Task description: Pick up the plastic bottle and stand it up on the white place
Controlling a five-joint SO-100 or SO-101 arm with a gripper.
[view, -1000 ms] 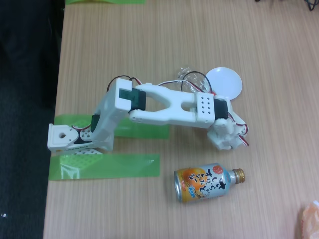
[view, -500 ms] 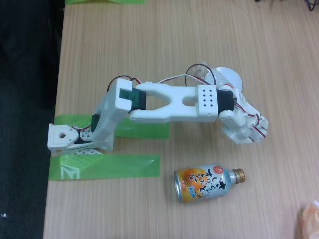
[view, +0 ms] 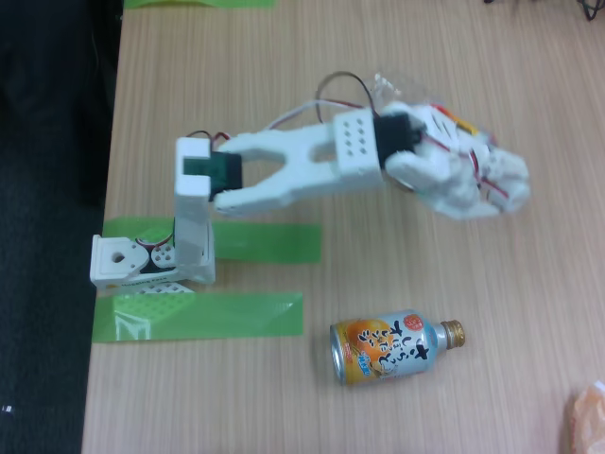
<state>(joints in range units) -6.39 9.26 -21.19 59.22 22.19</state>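
Observation:
My white gripper [view: 470,183] is raised above the right middle of the wooden table in the fixed view. The plastic bottle [view: 393,89] shows as a bit of clear plastic poking out behind the wrist, with red and yellow-orange traces beside it. The rest of it is covered by the gripper body, and the jaws seem shut on it. The white place is hidden under the wrist and gripper.
An orange-and-silver can-bottle [view: 388,347] with a gold cap lies on its side near the front. Green tape strips [view: 198,315] sit by the arm's base [view: 132,260] at the table's left edge. A pinkish object [view: 588,421] shows at the lower right corner.
The arm has risen and swung up and to the right. The clear bottle moved with the gripper, away from the tabletop. The white plate, partly visible earlier, is now covered.

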